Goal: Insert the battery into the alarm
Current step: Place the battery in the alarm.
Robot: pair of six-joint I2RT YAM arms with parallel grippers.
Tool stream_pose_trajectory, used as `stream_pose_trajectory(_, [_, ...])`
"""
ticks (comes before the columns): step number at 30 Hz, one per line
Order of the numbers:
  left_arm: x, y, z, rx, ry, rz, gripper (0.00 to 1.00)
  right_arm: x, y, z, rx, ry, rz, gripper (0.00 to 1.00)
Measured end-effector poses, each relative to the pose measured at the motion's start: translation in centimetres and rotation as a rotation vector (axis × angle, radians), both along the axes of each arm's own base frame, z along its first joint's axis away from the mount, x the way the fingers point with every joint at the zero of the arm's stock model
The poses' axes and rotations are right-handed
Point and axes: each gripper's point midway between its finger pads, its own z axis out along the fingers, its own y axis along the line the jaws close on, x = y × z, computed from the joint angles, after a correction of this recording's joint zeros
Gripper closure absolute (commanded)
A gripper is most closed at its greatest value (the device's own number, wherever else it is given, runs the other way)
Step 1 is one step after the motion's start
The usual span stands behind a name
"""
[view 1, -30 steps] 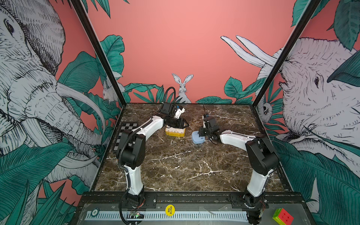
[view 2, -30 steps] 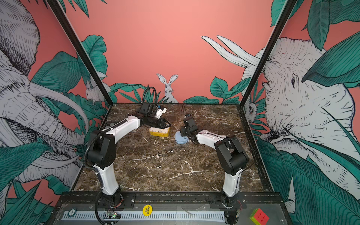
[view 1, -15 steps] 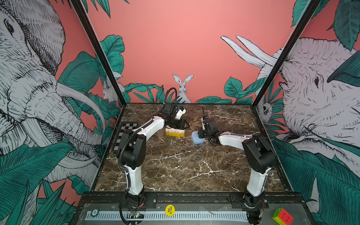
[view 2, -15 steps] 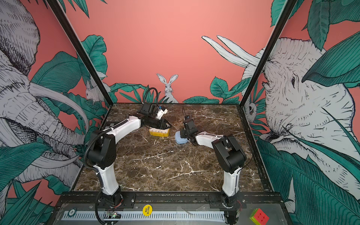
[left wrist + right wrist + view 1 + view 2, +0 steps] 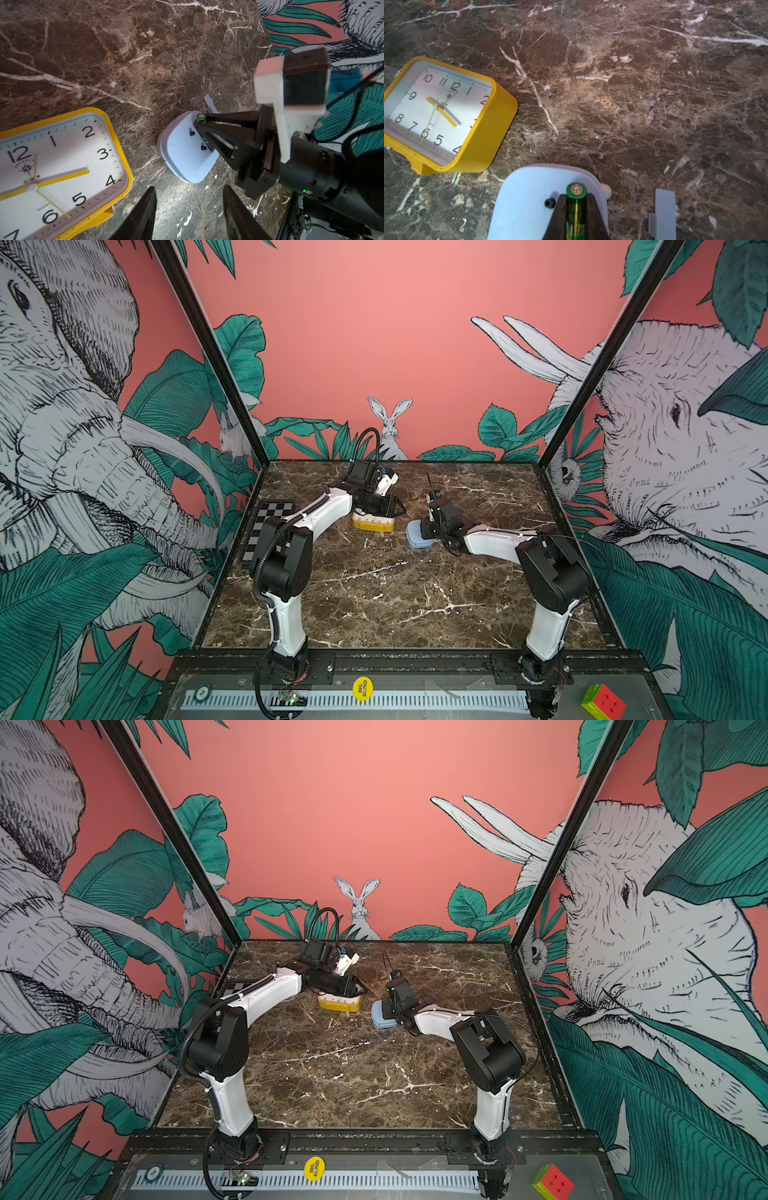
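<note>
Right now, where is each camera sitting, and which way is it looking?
Both top views: high in front, looking down and forward; left arm and right arm show, left gripper by yellow clock, right gripper at blue alarm.
Left wrist: on the left arm, looking down past its open fingers at both and the right gripper.
Right wrist: on the right arm, looking along fingers shut on the battery, over the blue alarm.
Shared: every view shows clock and alarm.
</note>
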Motion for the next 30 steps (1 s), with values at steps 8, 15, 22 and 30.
stream_pose_trajectory(8, [0.0,-0.1,-1.1,0.020,0.014,0.003,0.47,-1.6,-0.6,-0.1,0.006,0.047,-0.028,0.97])
stream_pose_trajectory(15, [-0.3,-0.4,-1.5,0.031,0.016,-0.008,0.46,-1.9,-0.4,-0.2,0.030,0.066,-0.055,0.83])
stream_pose_trajectory(22, [-0.9,-0.2,-2.5,0.113,-0.033,-0.063,0.42,-2.4,-0.2,0.1,0.051,0.069,-0.077,0.53])
stream_pose_trajectory(30, [-5.5,-0.5,-6.2,0.256,-0.095,-0.197,0.41,-3.2,-1.6,1.4,0.006,0.094,-0.077,0.42])
